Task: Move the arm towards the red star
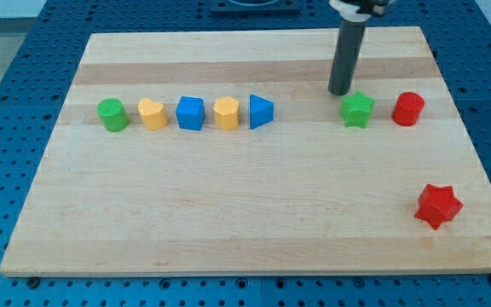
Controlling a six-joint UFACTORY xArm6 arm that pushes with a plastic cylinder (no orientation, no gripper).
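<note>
Red star-shaped plastic block (438, 205) sits near the board's bottom-right corner, close to the right edge, alone, nothing touching it.

Progress: barely started, by my read. My tip (341, 92) is up near the top edge, right of centre, well apart from the red star. No contact and no approach to speak of; nearly the whole travel is left, down and toward the right edge.

Tool state: plain dark rod, no jaws, so nothing to open or close and nothing gripped. Tip rests on the light wooden board (228, 213), free of any block.

Nearby:
- green star-shaped block (357, 109) just beside the tip, on its bottom-right side. Apart or touching? Looks a hair apart, can't be sure.
- red cylinder block (408, 109) right of the green star, nearer the right edge.

Obstruction: a straight diagonal from the tip to the red star runs right over the green star and close to the red cylinder. Likely need to drop straight toward the bottom edge first, left of the green star, then cut right.

Not in the way: row toward the left edge, level with the green star: green cylinder block (112, 114), yellow block (152, 113), blue block (191, 112), second yellow block (227, 112), blue wedge-like block (261, 112). Shapes of the middle three are hard to pin down.
</note>
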